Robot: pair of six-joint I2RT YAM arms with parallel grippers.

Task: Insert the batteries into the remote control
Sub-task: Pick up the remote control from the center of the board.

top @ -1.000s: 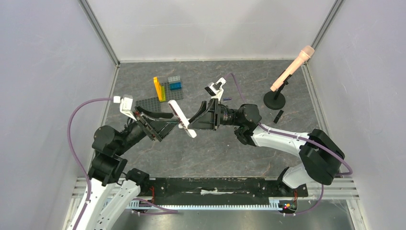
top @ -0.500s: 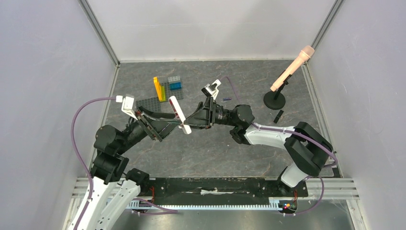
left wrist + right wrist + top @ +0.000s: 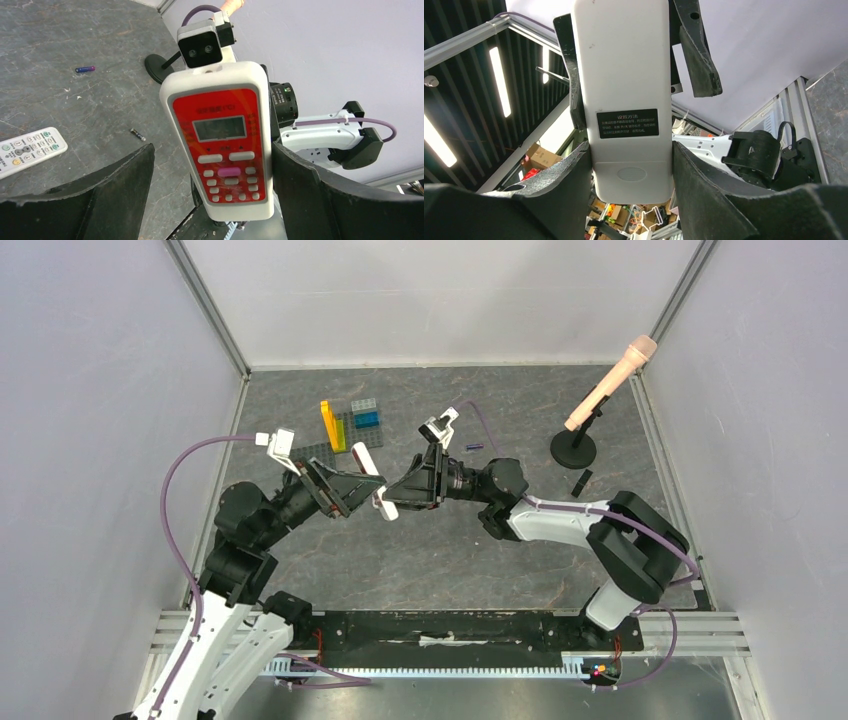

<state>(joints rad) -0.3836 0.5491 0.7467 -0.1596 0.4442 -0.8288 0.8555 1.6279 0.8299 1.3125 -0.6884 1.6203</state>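
Observation:
A white remote control with a red button face (image 3: 222, 145) is held in the air between both arms; it also shows in the top view (image 3: 374, 478). My right gripper (image 3: 631, 150) is shut on its lower end, both fingers pressed on its sides, its plain back (image 3: 626, 65) facing that camera. My left gripper (image 3: 212, 150) is open and straddles the remote, with a clear gap at its left finger (image 3: 115, 190). A purple-blue battery (image 3: 85, 69) and a dark battery (image 3: 137, 134) lie on the table. The purple-blue one shows in the top view (image 3: 474, 446). Other batteries are out of view.
A second white remote (image 3: 27, 150) lies on the table under the arms. A microphone on a round black stand (image 3: 573, 448) stands at the back right, with a small black piece (image 3: 581, 482) near it. A grey baseplate with coloured bricks (image 3: 345, 425) sits at the back left.
My left arm has shifted a little at the remote, and its jaws now stand apart from it. The remote has tilted more upright and shifted left with my right gripper.

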